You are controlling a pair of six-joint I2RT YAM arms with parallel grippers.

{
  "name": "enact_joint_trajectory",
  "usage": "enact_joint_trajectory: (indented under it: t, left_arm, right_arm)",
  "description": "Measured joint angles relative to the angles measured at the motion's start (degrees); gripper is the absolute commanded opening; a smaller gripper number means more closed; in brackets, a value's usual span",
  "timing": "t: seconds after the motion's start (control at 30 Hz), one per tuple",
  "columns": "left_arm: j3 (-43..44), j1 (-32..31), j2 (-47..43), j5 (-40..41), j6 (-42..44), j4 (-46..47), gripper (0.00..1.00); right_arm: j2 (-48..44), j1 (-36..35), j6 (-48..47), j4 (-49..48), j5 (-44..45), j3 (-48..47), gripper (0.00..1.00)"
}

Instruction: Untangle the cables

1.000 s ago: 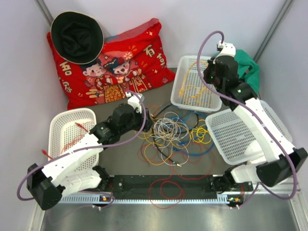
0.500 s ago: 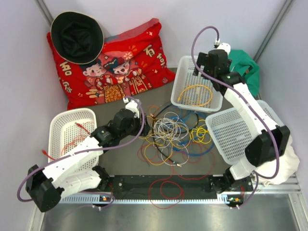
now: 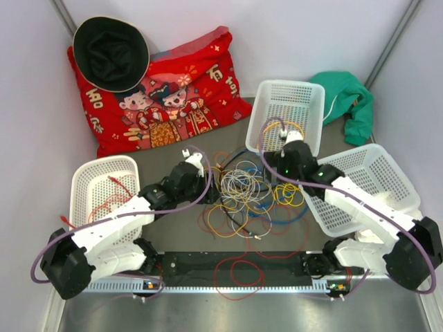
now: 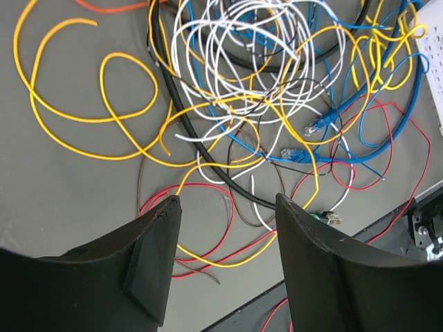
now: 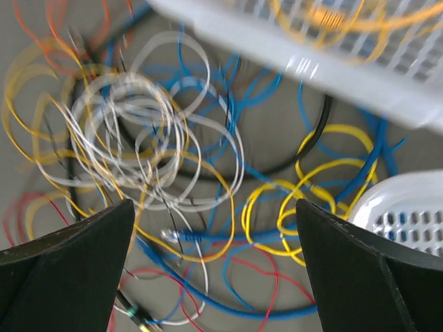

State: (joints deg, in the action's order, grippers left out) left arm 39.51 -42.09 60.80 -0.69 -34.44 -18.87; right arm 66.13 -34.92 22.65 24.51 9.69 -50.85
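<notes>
Left gripper [image 4: 225, 207] half spread, right gripper [image 5: 214, 211] spread wide, both empty above cables [image 3: 242, 194] mid-tabletop. Risk: closing on several crossed strands drags whole tangle, tightening it.

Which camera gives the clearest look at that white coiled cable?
The left wrist view: the white cable coil is close and sharp. The right wrist view blurs it; the top view shows it small.
</notes>
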Motion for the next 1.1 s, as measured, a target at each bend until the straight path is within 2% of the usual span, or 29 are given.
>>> enact_joint_trajectory:
  t: [0.13, 0.33, 0.53, 0.67, 0.8, 0.93, 0.97, 1.07, 1.1]
  left_arm:
    - [-1.73, 0.0, 0.0, -0.13, -1.88, 0.81, 0.61]
    - [-2.62, 0.0, 3.37, 2.27, -5.46, 0.63, 0.62]
    - [-2.8, 0.0, 8.59, 11.45, -10.93, -0.02, 0.63]
    - [-0.42, 0.07, 16.04, 17.03, -13.9, -1.38, 0.59]
    - [3.69, 0.07, 23.69, 18.23, -15.56, -1.97, 0.56]
    - [4.81, 0.04, 25.73, 18.18, -16.85, -0.96, 0.44]
    - [4.79, 0.04, 25.75, 18.1, -17.11, -0.83, 0.35]
    - [4.61, 0.04, 26.01, 18.05, -17.99, -0.57, 0.17]
    - [4.5, -0.07, 26.01, 17.99, -18.1, -0.52, 0.15]
  right_arm:
    - [1.6, -4.79, -0.02, 0.5, -0.35, 4.0, 0.98]
    - [5.01, -11.43, 0.46, -3.32, -1.11, 4.04, 0.98]
    - [4.76, -12.57, 1.18, -4.37, -1.25, 4.04, 0.98]
    - [0.83, -12.61, 1.51, -4.11, -0.74, 4.04, 0.98]
    - [-3.98, -12.61, 1.6, -3.65, 0.31, 4.04, 0.98]
    - [-7.52, -12.61, 1.62, -3.13, 1.29, 4.44, 0.98]
    - [-8.04, -12.61, 1.66, -3.02, 1.49, 4.66, 0.98]
    - [-8.87, -12.61, 1.88, -2.34, 1.97, 5.51, 0.98]
    - [-8.87, -12.61, 1.99, -2.1, 2.1, 5.86, 0.98]
